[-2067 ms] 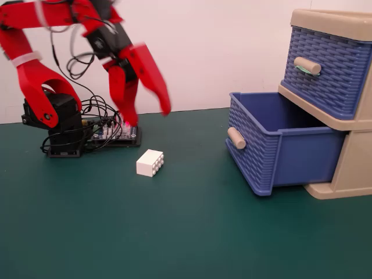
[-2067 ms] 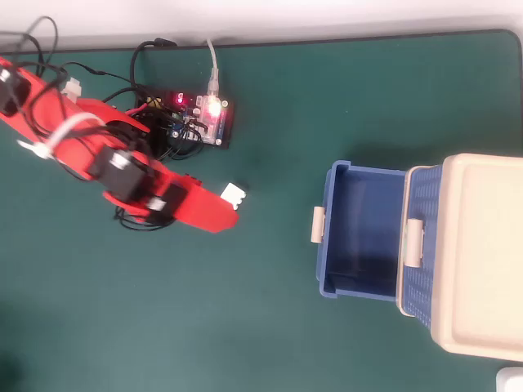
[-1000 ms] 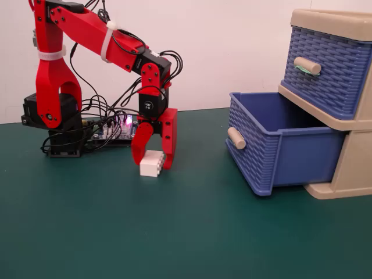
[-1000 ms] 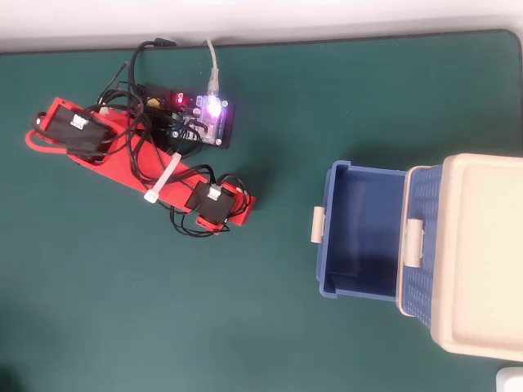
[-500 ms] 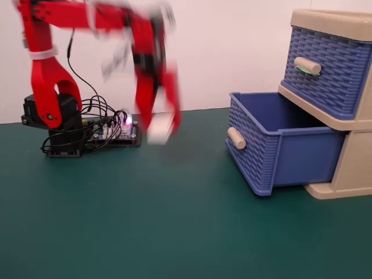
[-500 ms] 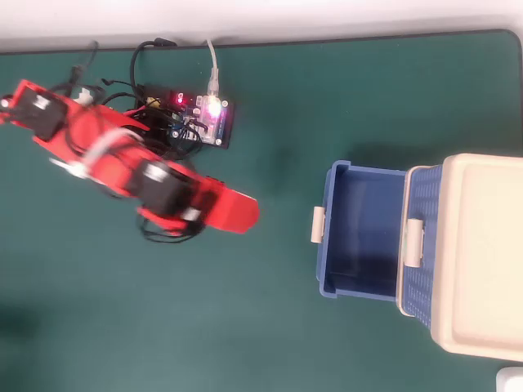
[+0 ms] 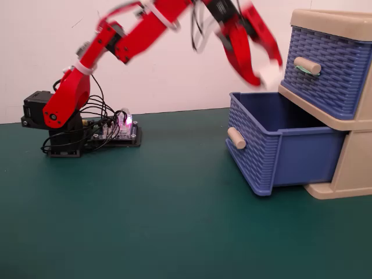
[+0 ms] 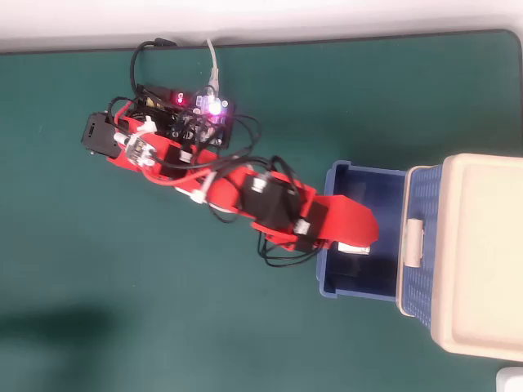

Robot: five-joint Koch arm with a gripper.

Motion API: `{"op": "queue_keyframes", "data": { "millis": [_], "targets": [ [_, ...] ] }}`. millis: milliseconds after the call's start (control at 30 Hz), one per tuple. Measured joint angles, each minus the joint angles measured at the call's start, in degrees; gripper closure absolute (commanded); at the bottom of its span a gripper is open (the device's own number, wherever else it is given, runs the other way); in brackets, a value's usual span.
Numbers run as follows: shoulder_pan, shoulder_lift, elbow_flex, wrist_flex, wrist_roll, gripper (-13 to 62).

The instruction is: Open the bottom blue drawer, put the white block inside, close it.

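One white block (image 7: 268, 74) gripped in end effector (image 7: 263, 74) above bottom blue drawer (image 7: 279, 148).

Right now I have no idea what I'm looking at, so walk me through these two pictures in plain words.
The red thing is a small hobby robot arm bolted to a green table. One picture is taken from the side a little above table height, the other looks straight down from above.

At the arm's tip are two red fingers forming its gripper. They hold a small white block, blurred by motion in the side picture, over an open blue drawer. From above, the white block peeks out under the gripper, above the drawer's inside.

That drawer is the lower of two in a beige cabinet; the upper drawer is shut. Near the arm's base lies a circuit board with lit lights and wires.
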Motion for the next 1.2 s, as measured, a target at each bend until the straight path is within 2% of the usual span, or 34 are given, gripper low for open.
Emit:
{"op": "queue_keyframes", "data": {
  "millis": [67,200,300,500,667,767,933,1200],
  "targets": [
    [0.00,-0.26,0.00,0.00,-0.18,54.2],
    [-0.09,-0.26,-0.09,0.00,-0.09,29.0],
    [0.00,-0.70,-0.18,0.00,2.37,17.4],
    [0.00,0.18,-0.26,0.44,4.66,15.8],
    [0.70,11.07,0.88,10.81,4.13,15.8],
    [0.62,16.96,10.02,13.89,-0.18,15.8],
    [2.81,17.14,23.47,13.89,-9.49,15.9],
    [5.63,14.50,26.19,13.62,-13.54,15.9]
  ]
}}
